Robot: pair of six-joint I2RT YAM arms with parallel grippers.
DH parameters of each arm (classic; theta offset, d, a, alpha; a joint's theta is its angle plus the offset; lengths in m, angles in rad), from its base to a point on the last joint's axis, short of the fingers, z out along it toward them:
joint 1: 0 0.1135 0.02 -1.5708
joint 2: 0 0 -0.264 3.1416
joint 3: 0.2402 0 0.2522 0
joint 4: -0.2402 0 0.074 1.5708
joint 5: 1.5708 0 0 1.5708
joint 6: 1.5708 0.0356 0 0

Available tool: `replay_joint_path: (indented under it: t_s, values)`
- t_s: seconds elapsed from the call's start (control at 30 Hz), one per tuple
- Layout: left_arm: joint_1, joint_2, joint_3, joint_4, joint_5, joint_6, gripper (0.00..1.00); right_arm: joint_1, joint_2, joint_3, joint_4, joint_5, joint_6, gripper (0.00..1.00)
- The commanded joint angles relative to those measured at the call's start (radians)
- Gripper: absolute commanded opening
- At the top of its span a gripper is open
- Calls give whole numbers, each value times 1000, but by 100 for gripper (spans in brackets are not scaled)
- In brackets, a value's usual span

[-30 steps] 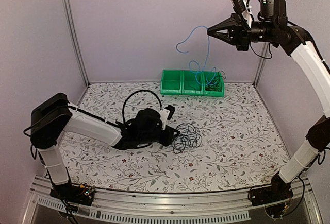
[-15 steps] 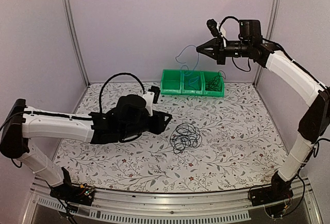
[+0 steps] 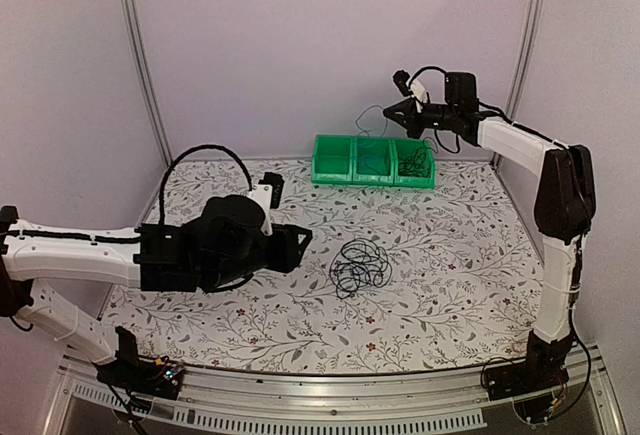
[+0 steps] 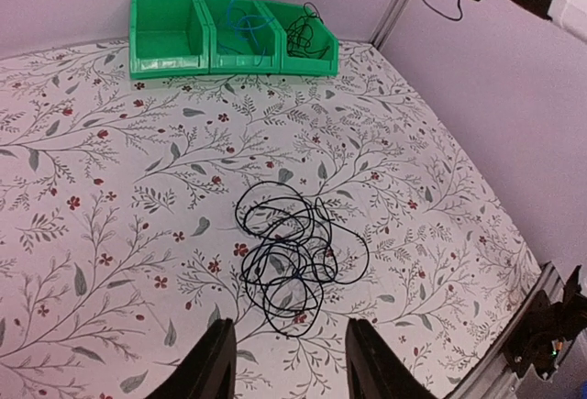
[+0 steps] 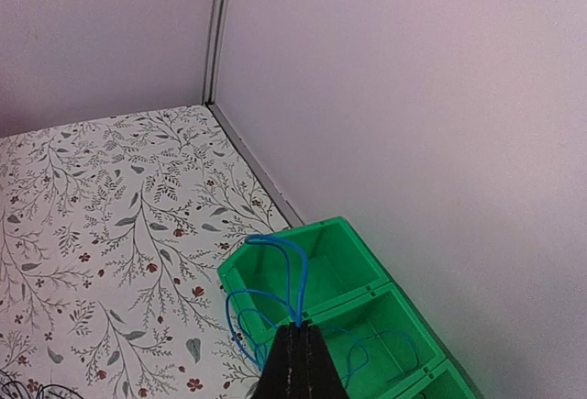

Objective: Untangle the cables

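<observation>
A small loose tangle of thin black cables [image 3: 358, 265] lies on the floral table; it also shows in the left wrist view [image 4: 295, 254]. My left gripper [image 3: 298, 243] is open and empty, hovering just left of the tangle, its fingertips [image 4: 216, 362] wide apart in front of it. My right gripper [image 3: 390, 109] is shut on the blue cable [image 5: 292, 284] and holds it in the air above the green bins [image 3: 373, 160]. The blue cable's loops hang down over the middle bin [image 5: 371, 326].
The row of three green bins [image 4: 229, 35] stands at the back of the table; the right one holds a dark cable bundle [image 3: 414, 164]. Metal frame posts [image 3: 140, 60] stand at the back corners. A rail [image 3: 330, 400] runs along the near edge.
My right gripper has come down and left with the blue cable, lowering it over the bins. My left arm has drawn back to the left, away from the black tangle.
</observation>
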Motion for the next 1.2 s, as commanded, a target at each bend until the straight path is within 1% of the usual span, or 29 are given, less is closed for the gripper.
replay_joint_path:
  t_s: [0.0, 0.2, 0.27, 0.33, 0.43, 0.57, 0.83, 1.17]
  values:
    - [-61, -20, 0, -129, -81, -93, 44, -14, 102, 71, 172, 74, 16, 0]
    - [-121, 11, 63, -214, -114, -145, 44, -42, 326, 291, 245, 154, 65, 0]
    - [-137, 34, 96, -250, -115, -147, 44, -42, 408, 311, 275, 176, 80, 0]
    - [-152, 61, 129, -290, -117, -148, 44, -40, 433, 309, 292, 171, 64, 0]
    - [-168, 99, 168, -326, -117, -150, 44, -40, 450, 307, 292, 176, 54, 0]
    - [-176, 145, 207, -330, -110, -136, 44, -38, 464, 279, 292, 197, 50, 0]
    - [-179, 240, 295, -350, -90, -71, 44, -35, 486, 236, 249, 222, -26, 0]
    - [-177, 243, 290, -331, -108, -48, 47, -22, 537, 293, 137, 244, -107, 0]
